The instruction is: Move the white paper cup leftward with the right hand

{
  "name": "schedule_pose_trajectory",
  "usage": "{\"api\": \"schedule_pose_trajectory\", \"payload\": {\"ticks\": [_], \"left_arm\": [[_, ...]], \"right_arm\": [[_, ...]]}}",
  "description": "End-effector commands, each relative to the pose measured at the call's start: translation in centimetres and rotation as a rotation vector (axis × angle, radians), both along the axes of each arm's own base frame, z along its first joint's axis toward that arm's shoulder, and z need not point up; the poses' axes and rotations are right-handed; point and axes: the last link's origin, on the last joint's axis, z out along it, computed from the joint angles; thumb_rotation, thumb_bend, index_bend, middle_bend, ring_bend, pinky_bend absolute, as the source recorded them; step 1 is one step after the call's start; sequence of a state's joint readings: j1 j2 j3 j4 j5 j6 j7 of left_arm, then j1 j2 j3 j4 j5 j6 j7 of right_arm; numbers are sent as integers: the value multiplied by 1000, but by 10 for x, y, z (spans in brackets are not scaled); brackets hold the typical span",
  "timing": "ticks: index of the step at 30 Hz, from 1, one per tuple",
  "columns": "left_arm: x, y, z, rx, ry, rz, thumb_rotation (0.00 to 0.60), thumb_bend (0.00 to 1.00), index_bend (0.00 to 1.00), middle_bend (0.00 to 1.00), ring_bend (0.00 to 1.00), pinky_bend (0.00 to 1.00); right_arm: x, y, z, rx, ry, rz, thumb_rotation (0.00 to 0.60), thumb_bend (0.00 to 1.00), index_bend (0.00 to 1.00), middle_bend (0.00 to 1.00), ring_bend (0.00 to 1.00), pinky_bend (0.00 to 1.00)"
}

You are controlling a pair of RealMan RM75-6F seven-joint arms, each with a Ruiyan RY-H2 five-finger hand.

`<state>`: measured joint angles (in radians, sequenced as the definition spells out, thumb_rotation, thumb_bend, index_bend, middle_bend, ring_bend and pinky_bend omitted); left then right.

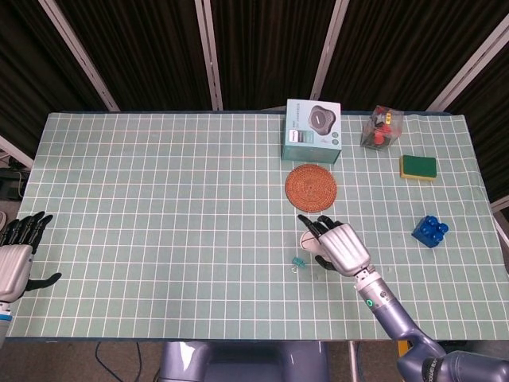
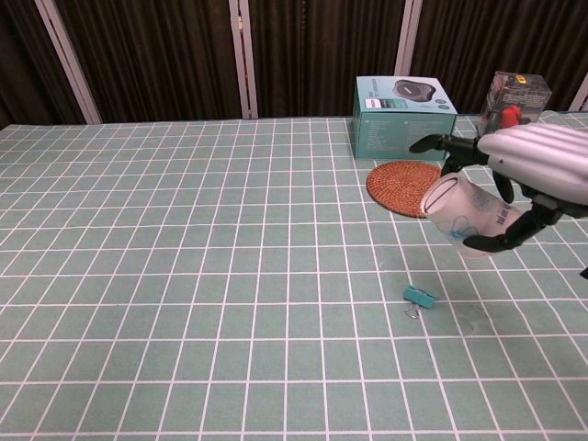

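Observation:
The white paper cup (image 2: 466, 216) with blue print is held up off the table, tilted with its base facing left. My right hand (image 2: 533, 175) grips it from the right, fingers around its body. From the head camera the right hand (image 1: 340, 245) covers most of the cup (image 1: 306, 238), which shows only as a white edge by the fingertips. My left hand (image 1: 16, 255) stays at the table's left edge, fingers apart and holding nothing.
A small teal binder clip (image 2: 419, 298) lies on the cloth below the cup. A round woven coaster (image 2: 413, 187) and a teal box (image 2: 402, 117) are behind it. A clear box with red parts (image 1: 381, 129), a green sponge (image 1: 418, 167) and a blue block (image 1: 430, 231) are on the right.

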<state>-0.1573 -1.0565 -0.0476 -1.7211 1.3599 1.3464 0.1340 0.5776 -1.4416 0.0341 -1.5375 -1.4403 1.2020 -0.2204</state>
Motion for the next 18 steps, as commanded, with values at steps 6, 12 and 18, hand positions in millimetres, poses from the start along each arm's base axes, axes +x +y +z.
{"api": "schedule_pose_trajectory", "payload": {"ticks": [6, 12, 18], "left_arm": [[0, 1, -2, -7, 2, 4, 600, 0, 0, 0, 0, 0], [-1, 0, -1, -6, 1, 6, 600, 0, 0, 0, 0, 0], [-1, 1, -1, -9, 0, 6, 600, 0, 0, 0, 0, 0]], "right_arm": [[10, -12, -10, 117, -344, -139, 600, 181, 91, 358, 219, 540], [18, -8, -30, 173, -384, -133, 600, 180, 91, 357, 217, 530], [24, -5, -49, 186, -363, -110, 600, 181, 91, 357, 215, 511]]}}
